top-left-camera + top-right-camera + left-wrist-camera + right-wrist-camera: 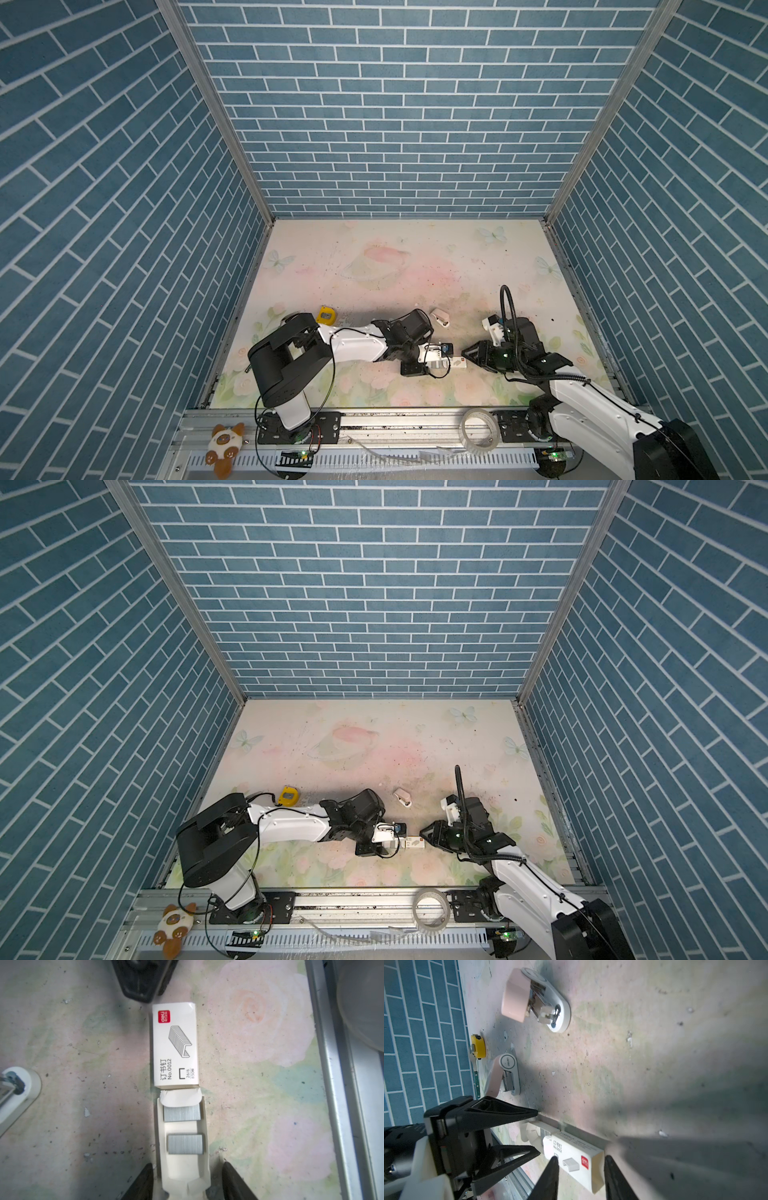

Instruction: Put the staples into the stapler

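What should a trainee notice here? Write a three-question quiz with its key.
1. True or false: the sleeve covers the staples.
2. The left gripper has its jaws: A) shut on nothing; B) apart, on either side of the tray; C) out of view.
3. How many separate blocks of staples lie in the tray?
Key: 1 false, they show in the tray; 2 B; 3 two.
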Available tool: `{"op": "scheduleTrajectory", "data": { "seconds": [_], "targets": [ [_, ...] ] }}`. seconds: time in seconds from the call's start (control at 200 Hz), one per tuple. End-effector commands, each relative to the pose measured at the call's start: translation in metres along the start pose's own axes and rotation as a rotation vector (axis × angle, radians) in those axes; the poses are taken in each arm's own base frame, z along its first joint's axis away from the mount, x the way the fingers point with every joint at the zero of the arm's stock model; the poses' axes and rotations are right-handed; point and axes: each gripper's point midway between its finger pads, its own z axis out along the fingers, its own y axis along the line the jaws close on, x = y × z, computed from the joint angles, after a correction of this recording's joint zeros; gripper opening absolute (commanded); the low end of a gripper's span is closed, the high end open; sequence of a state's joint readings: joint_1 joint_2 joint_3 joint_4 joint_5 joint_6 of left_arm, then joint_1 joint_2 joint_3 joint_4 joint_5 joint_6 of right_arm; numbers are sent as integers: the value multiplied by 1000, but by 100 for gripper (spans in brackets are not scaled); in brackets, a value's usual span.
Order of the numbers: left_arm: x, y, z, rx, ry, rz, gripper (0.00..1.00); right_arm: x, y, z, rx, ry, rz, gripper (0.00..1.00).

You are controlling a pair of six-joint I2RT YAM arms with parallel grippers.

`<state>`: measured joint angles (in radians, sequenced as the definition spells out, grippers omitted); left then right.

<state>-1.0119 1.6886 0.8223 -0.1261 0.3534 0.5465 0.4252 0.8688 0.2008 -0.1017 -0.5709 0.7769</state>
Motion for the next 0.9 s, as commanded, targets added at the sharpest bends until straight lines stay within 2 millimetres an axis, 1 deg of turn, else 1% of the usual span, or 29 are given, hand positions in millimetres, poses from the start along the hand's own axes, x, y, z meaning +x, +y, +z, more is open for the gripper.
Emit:
{"op": "scheduleTrajectory", "data": {
  "seconds": [0.0, 0.055, 0.155, 0.2, 0.22, 0.24, 0.315, 0.37, 0.41, 0.525, 0.6, 0.67, 0.785, 0.895],
  "targets": [
    [6, -2, -5, 20, 39, -21, 60, -7, 1, -6, 25, -33, -15, 38],
    [0, -1, -12, 19, 31, -15, 62, -9, 1, -10, 33, -49, -16, 38],
    [-15, 0, -32, 18, 19, 11, 65, -11, 0, -17, 59, -69, -14, 38],
    [-22, 1, -45, 30, 18, 11, 66, -11, -2, -20, 76, -76, -11, 38],
    [-29, 4, -51, 38, 9, 13, 66, -11, -1, -21, 81, -79, -10, 38],
    [-31, 3, -57, 54, 15, 10, 66, -12, -1, -23, 84, -85, -10, 38],
    [-39, 13, -81, 75, 34, 10, 66, -14, -2, -28, 104, -106, -8, 37],
    [-41, 23, -97, 82, 52, 36, 67, -16, -3, -32, 125, -117, -6, 37],
    [-39, 31, -107, 75, 75, 48, 67, -16, -3, -35, 139, -120, -6, 37],
    [-25, 50, -124, 60, 154, 121, 67, -17, -2, -37, 152, -116, 0, 37],
    [-15, 54, -130, 70, 198, 181, 67, -20, -1, -38, 155, -124, 0, 37],
    [-7, 54, -130, 93, 231, 242, 67, -25, -1, -38, 164, -142, 1, 37],
    [4, 52, -124, 135, 268, 326, 67, -30, -2, -36, 171, -154, 13, 37],
    [15, 54, -111, 156, 288, 398, 66, -34, -8, -36, 199, -175, 31, 37]
  ]
}}
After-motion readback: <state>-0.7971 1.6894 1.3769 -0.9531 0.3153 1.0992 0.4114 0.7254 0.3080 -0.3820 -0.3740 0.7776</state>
